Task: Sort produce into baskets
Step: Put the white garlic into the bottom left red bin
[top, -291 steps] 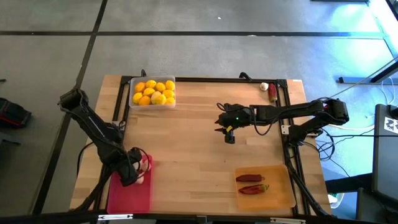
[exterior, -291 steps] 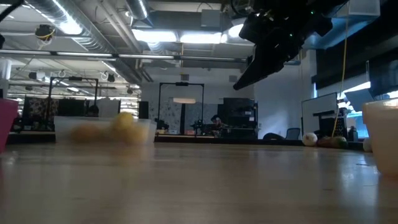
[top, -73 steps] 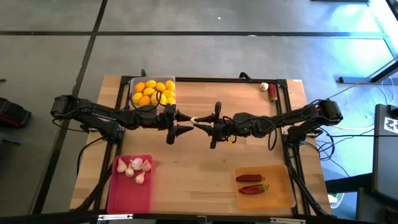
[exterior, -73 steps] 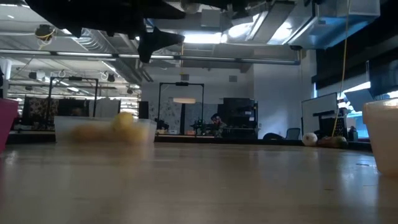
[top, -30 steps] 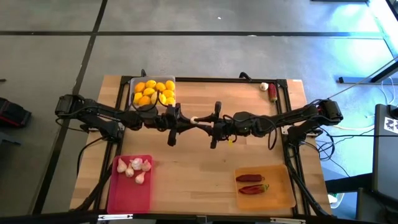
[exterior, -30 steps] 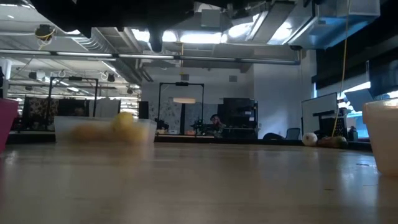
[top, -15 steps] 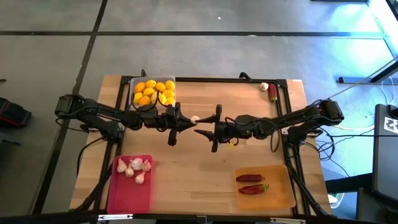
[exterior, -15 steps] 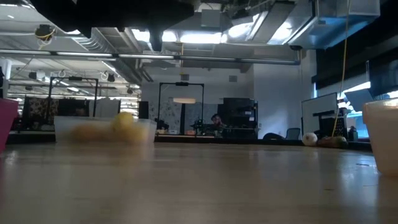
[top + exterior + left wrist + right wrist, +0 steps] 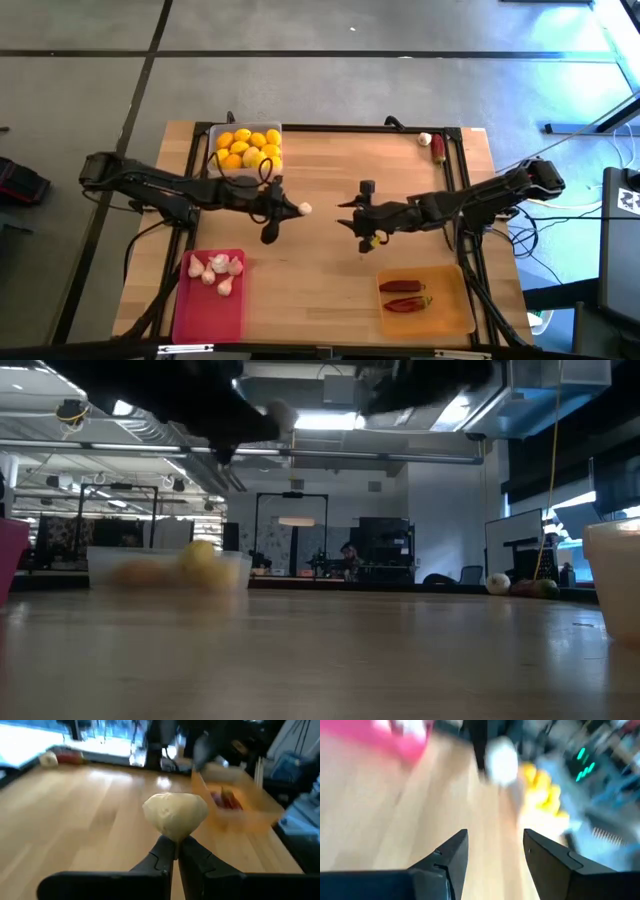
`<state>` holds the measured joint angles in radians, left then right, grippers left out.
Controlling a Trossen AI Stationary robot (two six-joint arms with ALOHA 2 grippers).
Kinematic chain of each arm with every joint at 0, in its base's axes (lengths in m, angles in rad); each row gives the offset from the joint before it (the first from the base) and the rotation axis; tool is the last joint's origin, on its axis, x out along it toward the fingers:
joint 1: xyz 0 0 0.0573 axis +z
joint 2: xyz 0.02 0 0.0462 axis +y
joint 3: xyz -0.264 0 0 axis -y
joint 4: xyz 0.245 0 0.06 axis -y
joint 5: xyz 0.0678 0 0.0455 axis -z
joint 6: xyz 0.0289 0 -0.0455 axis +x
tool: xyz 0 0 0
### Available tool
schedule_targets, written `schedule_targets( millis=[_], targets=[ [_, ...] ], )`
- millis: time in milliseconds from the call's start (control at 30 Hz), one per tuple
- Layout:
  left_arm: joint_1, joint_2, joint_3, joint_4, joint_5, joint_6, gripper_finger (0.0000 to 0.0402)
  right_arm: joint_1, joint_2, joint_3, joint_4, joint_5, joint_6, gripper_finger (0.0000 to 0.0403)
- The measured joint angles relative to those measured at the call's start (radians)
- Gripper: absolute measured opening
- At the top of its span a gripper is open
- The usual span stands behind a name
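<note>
High view: a whitish garlic bulb (image 9: 303,208), smooth and rounded, is pinched by its tip in the left gripper (image 9: 292,208) above the table's middle. The right gripper (image 9: 345,213) stands apart, fingers spread and empty. Nearby: clear basket (image 9: 245,171) of lemons, pink basket (image 9: 200,315), orange basket (image 9: 450,315).
</note>
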<state>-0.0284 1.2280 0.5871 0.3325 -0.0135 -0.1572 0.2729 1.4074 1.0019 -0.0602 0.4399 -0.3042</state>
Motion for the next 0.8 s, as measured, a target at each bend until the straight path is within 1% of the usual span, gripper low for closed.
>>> schedule_targets(
  millis=[133,200,300,400,500,600,700,800],
  targets=[
    [-0.031,-0.075,0.001,-0.159,-0.002,-0.006,0.0014,-0.025,0.005,-0.001,-0.162,-0.006,0.124,0.0184],
    [-0.055,-0.109,0.001,-0.248,-0.018,-0.001,0.0015,-0.04,0.005,-0.013,-0.201,-0.014,0.165,0.0184],
    [-0.098,-0.15,0.001,-0.357,-0.06,-0.006,0.0015,-0.072,0.005,-0.045,-0.205,-0.021,0.187,0.0184],
    [-0.146,-0.18,0.004,-0.446,-0.081,-0.038,0.0015,-0.116,0.005,-0.081,-0.204,-0.055,0.211,0.0184],
    [-0.203,-0.189,0.039,-0.566,-0.12,-0.088,0.0015,-0.166,0.005,-0.123,-0.206,-0.083,0.251,0.0184],
    [-0.266,-0.187,0.08,-0.692,-0.187,-0.162,0.0015,-0.215,0.005,-0.161,-0.2,-0.108,0.289,0.0184],
    [-0.335,-0.186,0.109,-0.792,-0.231,-0.247,0.0015,-0.26,0.006,-0.206,-0.188,-0.127,0.314,0.0184],
    [-0.403,-0.186,0.121,-0.845,-0.241,-0.336,0.0015,-0.3,0.006,-0.245,-0.167,-0.137,0.329,0.0184]
  ],
)
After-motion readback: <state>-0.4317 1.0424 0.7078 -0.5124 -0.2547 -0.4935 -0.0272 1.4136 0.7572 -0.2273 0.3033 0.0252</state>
